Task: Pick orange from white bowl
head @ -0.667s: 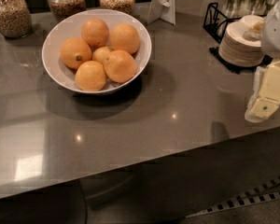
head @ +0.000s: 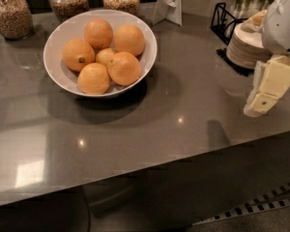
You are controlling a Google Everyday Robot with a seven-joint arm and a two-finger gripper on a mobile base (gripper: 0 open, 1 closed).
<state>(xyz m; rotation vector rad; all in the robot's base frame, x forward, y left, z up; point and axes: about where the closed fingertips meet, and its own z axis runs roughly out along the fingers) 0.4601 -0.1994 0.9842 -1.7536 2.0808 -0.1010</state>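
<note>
The white bowl (head: 55, 37) stands on the grey counter at the back left. It holds several oranges. Large plain ones lie at the front right (head: 124, 68), back right (head: 129, 39), back (head: 98, 33) and front (head: 93, 78). An orange with a dark stem dot (head: 78, 54) is at the left, and a smaller, paler one (head: 105, 56) is in the middle. My gripper (head: 261, 100) hangs over the counter's right end, pointing down. It is empty and far to the right of the bowl.
A stack of small white plates (head: 244, 45) sits by a black wire rack (head: 224, 18) just behind the gripper. Three glass jars (head: 67, 1) line the back edge. A white card stand (head: 169, 4) is behind the bowl. The counter's front edge runs below.
My gripper has shifted slightly left, toward the bowl. The bowl and oranges have not moved.
</note>
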